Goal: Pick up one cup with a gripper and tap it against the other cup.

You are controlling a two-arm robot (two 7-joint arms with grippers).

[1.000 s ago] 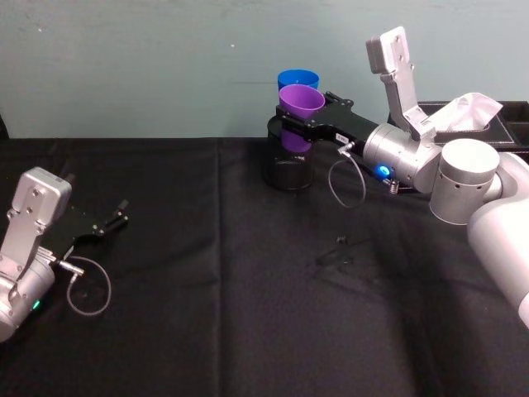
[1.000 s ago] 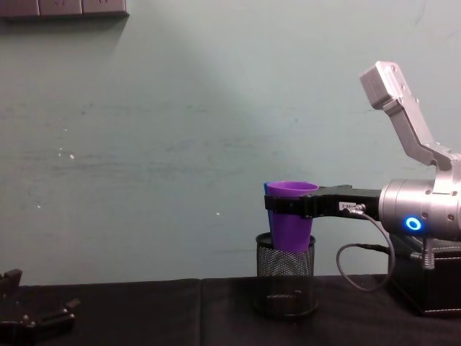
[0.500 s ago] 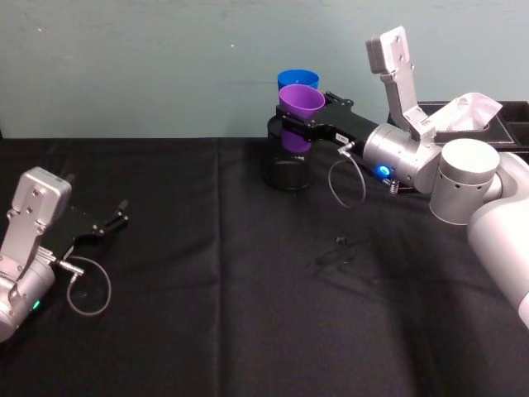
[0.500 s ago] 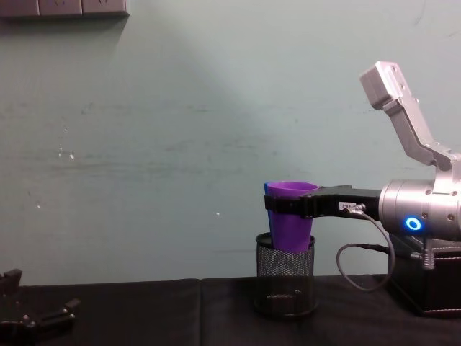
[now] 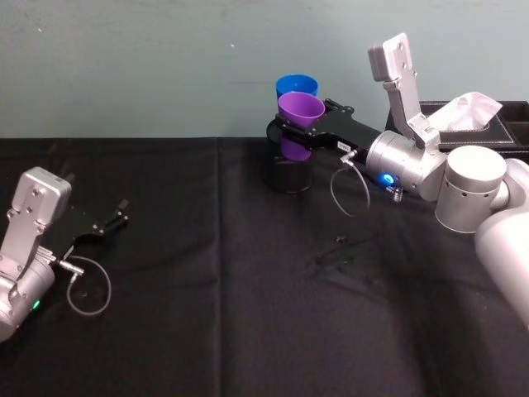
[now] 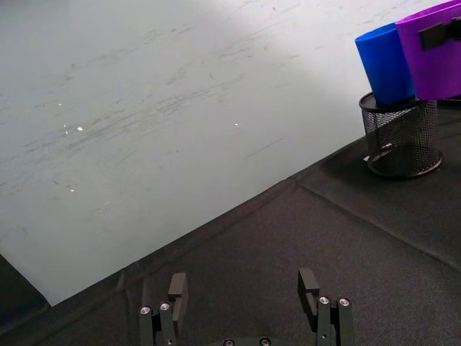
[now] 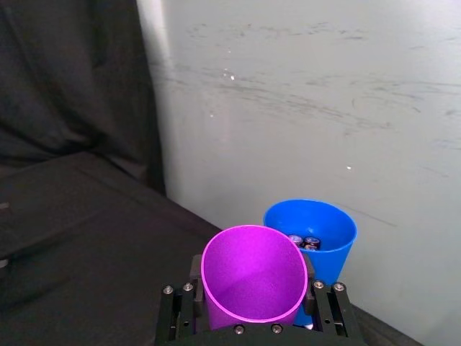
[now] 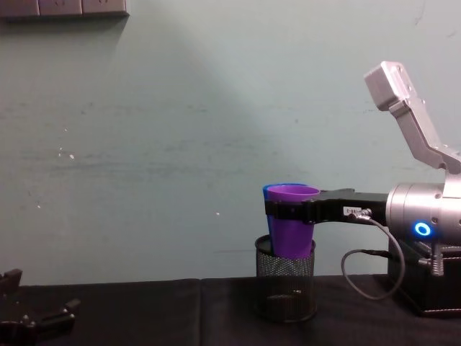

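Observation:
The purple cup hangs in the air at the back of the table, with my right gripper shut on its sides just below the rim. Its base hovers at the rim of a black wire-mesh pen holder. The blue cup stands in that holder right behind the purple one, and their rims look pressed together. From the side, the purple cup covers most of the blue cup. My left gripper hovers open above the cloth at the far left.
A black tissue box with white tissue stands at the back right behind my right arm. A small dark object lies on the black cloth in front of the holder. The pale wall rises close behind the cups.
My right arm has shifted slightly to the right, with the purple cup still in its grip against the blue cup. The left arm has not moved.

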